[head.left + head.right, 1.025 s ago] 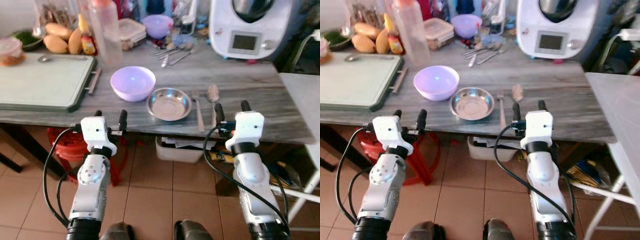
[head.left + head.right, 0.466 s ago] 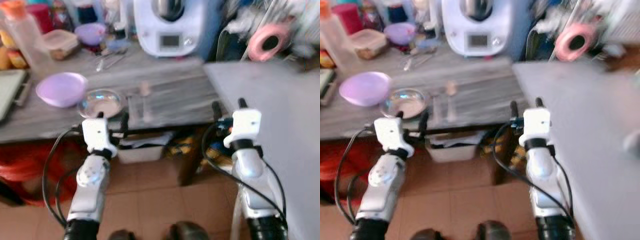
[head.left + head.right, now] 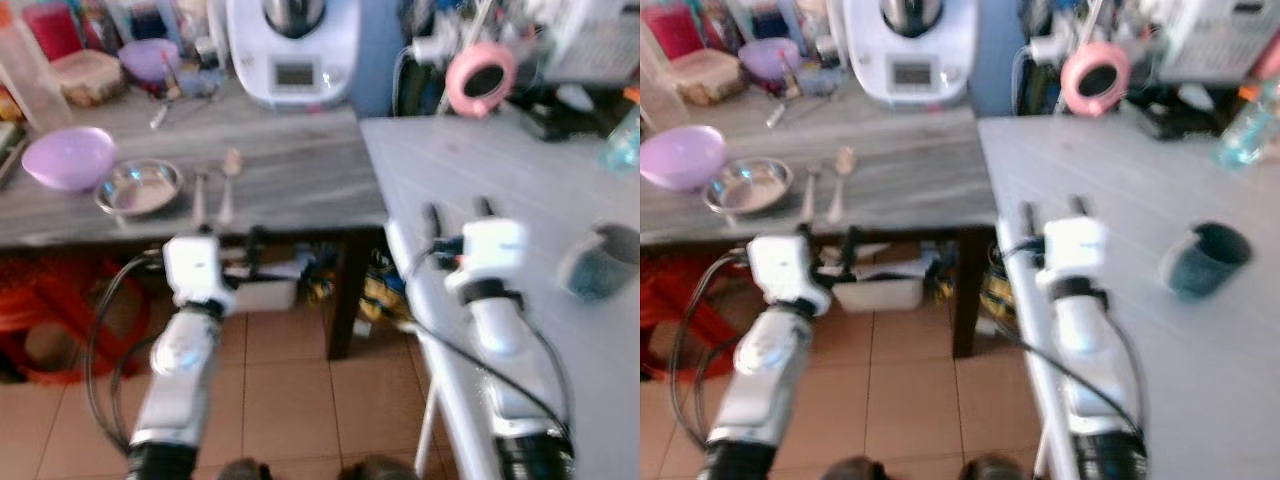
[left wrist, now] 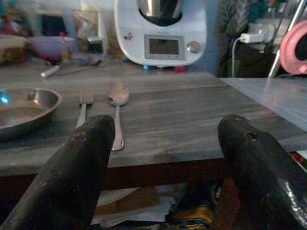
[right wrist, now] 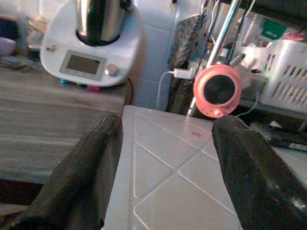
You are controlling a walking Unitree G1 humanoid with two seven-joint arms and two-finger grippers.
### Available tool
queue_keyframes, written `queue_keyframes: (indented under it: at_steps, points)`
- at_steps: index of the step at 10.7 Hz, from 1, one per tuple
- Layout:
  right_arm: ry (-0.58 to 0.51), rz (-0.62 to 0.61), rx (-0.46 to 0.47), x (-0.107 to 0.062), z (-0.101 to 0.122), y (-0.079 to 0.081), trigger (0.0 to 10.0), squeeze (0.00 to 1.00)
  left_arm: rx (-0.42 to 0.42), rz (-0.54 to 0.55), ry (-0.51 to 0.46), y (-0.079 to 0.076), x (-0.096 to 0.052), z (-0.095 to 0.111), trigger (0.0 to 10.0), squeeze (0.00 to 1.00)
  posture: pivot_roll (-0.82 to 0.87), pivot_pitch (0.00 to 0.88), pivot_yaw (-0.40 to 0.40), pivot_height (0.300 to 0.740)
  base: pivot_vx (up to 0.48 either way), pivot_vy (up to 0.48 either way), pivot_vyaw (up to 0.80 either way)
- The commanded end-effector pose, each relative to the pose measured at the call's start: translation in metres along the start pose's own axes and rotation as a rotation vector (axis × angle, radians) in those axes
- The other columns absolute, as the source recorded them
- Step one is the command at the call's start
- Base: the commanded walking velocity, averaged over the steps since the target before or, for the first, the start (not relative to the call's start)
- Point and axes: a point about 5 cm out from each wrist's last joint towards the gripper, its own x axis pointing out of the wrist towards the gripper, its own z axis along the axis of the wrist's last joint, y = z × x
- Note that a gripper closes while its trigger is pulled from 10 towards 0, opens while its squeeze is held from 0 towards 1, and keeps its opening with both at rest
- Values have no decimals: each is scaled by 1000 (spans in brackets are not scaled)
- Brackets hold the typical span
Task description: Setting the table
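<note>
A steel bowl [image 3: 140,187], a fork [image 3: 198,190] and a spoon [image 3: 229,175] lie side by side on the grey wooden counter [image 3: 290,170], with a purple bowl [image 3: 68,158] to their left. My left gripper [image 3: 228,240] hovers open and holding nothing just in front of the counter's edge, facing the spoon [image 4: 117,93] and fork [image 4: 84,103]. My right gripper [image 3: 458,212] is open and holding nothing over the left side of a white table [image 3: 500,170]. A dark mug [image 3: 1202,258] stands on that table to the right.
A white kitchen machine [image 3: 292,50] and clutter fill the counter's back. Behind the white table are a pink round device [image 5: 218,88], a white basket [image 5: 288,67] and a water bottle [image 3: 1240,140]. Under the counter is a tiled floor with a red stool [image 3: 40,320].
The camera has swung to the right, so the counter has slid left and the white table with the mug has come into view. Both grippers stay open and hold nothing.
</note>
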Motion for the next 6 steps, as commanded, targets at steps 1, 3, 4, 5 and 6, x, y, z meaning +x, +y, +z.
queue_keyframes:
  at_steps: [1,3,4,5,6]
  points:
    - [-1,-22,-15,0,2,-8,10000,0,-5,-23,-8,-6,3,3,10000,0,-70,63,39,740,0,-364,-581]
    - [-1,-24,-12,1,2,-8,10000,0,-17,-18,0,-6,2,2,10000,0,-67,71,40,740,0,-180,-291]
    - [1,-25,-10,1,3,-7,10000,0,-16,-19,2,-5,0,2,10000,0,-65,74,40,740,0,0,0]
    - [3,-25,-11,1,3,-7,10000,0,-14,-19,1,-4,0,3,10000,0,-65,77,40,740,0,0,0]
    - [8,-26,-12,1,2,-8,10000,0,-12,-21,2,-4,0,3,10000,0,-65,81,41,740,0,0,0]
